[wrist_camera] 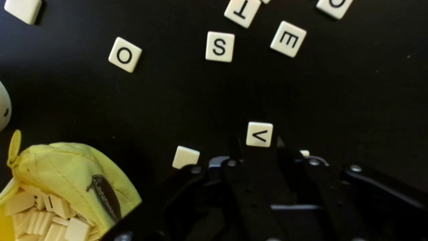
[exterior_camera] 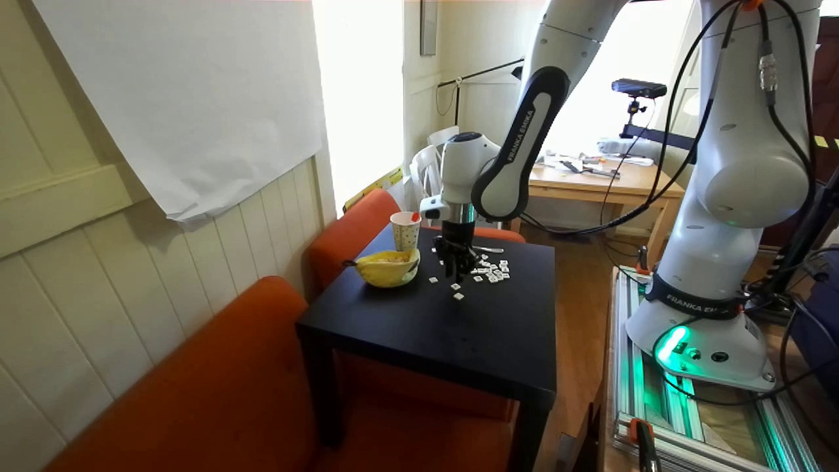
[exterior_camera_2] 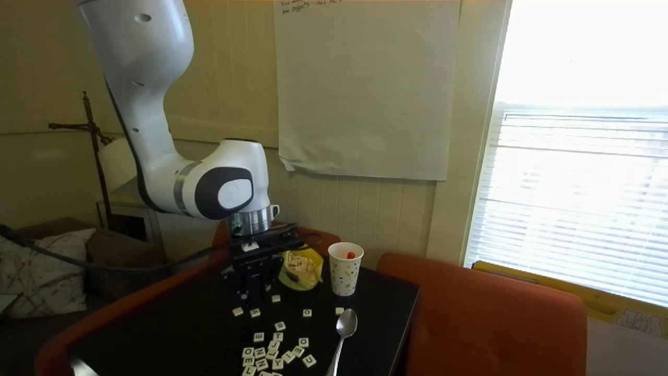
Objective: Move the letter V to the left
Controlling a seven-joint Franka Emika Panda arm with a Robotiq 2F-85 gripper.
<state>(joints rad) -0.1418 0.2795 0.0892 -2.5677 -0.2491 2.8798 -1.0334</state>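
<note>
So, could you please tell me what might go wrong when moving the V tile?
The V tile lies flat on the table, so the open gripper might close above it or slip off its edges. The blank-looking tile beside it could be bumped if V slides that way. The half-hidden tile, partly covered by the gripper in the wrist view, might get knocked unnoticed.

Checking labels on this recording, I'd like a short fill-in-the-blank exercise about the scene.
1. The lettered tile nearest the pincer shows ____.
2. In the wrist view, the middle tile between the O tile and the E tile reads ____.
3. The pouch is coloured ____.
4. The pincer is not shut but ____.
Missing words: V; S; yellow; open.
</note>
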